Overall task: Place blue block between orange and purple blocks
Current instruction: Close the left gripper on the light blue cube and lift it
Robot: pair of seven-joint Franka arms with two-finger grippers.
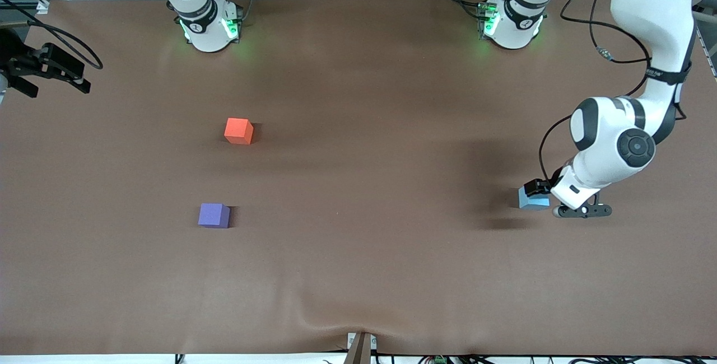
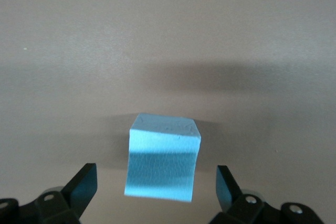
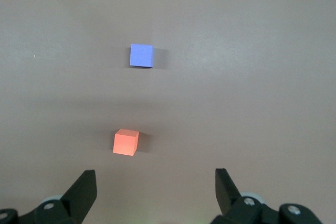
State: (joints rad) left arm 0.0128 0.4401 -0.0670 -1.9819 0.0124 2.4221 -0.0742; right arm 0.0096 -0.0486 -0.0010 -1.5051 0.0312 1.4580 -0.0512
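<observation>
Nearest the camera we see the purple block [image 1: 214, 215] with the orange block [image 1: 238, 130] above it, while toward the left arm's end the blue block [image 1: 532, 201] sits below our left gripper's [image 2: 156, 182] spread, empty jaws; our right gripper [image 3: 156, 184] waits, also released.

Your front view looks down from high across the bench [image 1: 358, 274], facing both arm bases. Your left wrist view sits close over the blue block [image 2: 163, 163]. Your right wrist view looks from higher at the orange block [image 3: 126, 142] and purple block [image 3: 142, 55], which the front view also shows.
</observation>
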